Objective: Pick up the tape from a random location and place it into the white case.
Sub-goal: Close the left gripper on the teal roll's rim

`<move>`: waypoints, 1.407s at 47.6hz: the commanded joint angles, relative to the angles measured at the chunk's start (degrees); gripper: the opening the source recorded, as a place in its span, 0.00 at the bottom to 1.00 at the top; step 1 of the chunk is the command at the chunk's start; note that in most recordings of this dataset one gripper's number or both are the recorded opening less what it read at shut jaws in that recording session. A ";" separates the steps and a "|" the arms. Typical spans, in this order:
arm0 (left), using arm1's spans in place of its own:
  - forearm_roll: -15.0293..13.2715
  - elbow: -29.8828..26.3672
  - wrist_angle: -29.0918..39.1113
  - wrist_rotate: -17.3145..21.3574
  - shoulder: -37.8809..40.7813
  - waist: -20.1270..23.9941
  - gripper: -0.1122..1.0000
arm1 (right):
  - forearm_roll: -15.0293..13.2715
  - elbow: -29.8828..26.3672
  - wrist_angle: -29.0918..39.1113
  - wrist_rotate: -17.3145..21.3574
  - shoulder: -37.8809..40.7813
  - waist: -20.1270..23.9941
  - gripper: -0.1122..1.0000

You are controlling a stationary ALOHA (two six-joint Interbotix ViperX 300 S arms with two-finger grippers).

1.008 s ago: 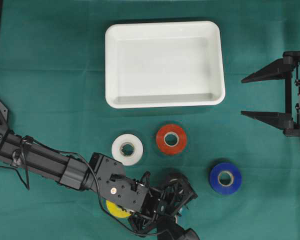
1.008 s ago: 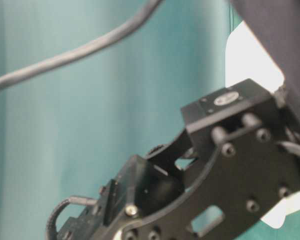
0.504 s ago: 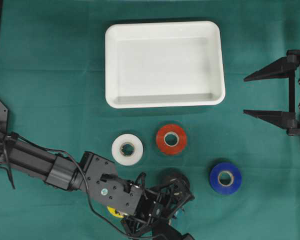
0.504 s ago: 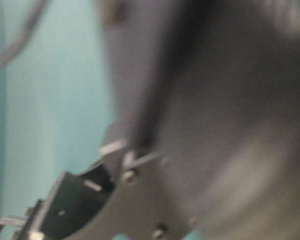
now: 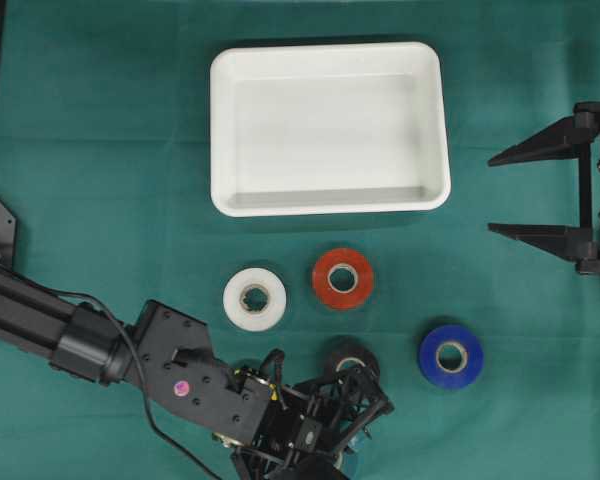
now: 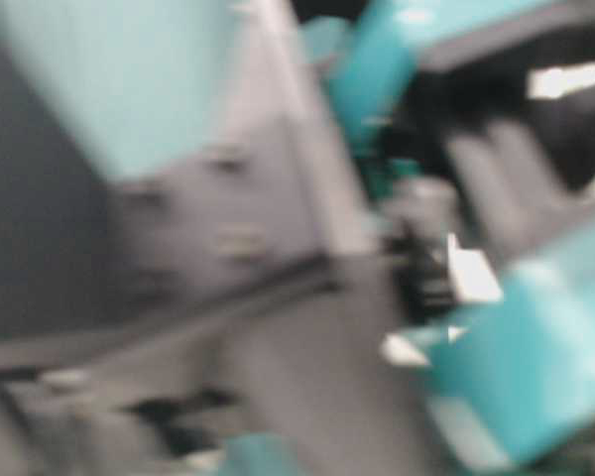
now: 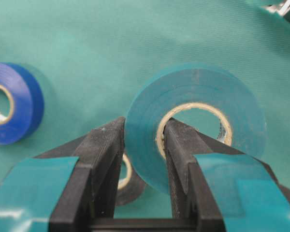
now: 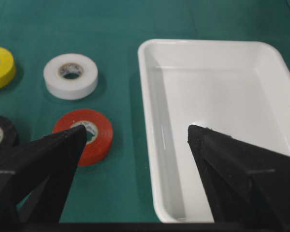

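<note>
Near the bottom edge, left gripper (image 7: 140, 145) pinches a green tape roll (image 7: 195, 125) by its wall, one finger through the core, roll off the cloth. White case (image 5: 220, 130) sits far, empty. Right gripper (image 5: 525, 192) idle at right, jaws spread. Grasp looks done; next, carry over the red roll (image 5: 342, 277) and release above the case.
</note>
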 commanded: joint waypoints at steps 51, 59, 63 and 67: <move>0.79 -11.51 17.05 0.00 -9.49 -0.26 0.29 | 0.18 -1.49 -0.35 0.09 -0.79 1.05 0.93; 0.79 -11.51 17.31 0.00 -9.49 -0.26 0.29 | 0.18 -1.49 -0.18 0.09 -0.70 1.05 0.93; 0.79 -11.51 17.67 0.00 -9.49 -0.18 0.29 | 0.18 -1.49 -0.26 0.09 -0.70 1.05 0.93; 0.79 -11.51 17.84 0.00 -9.49 -0.26 0.29 | 0.18 -1.49 -0.18 0.09 -0.79 1.05 0.93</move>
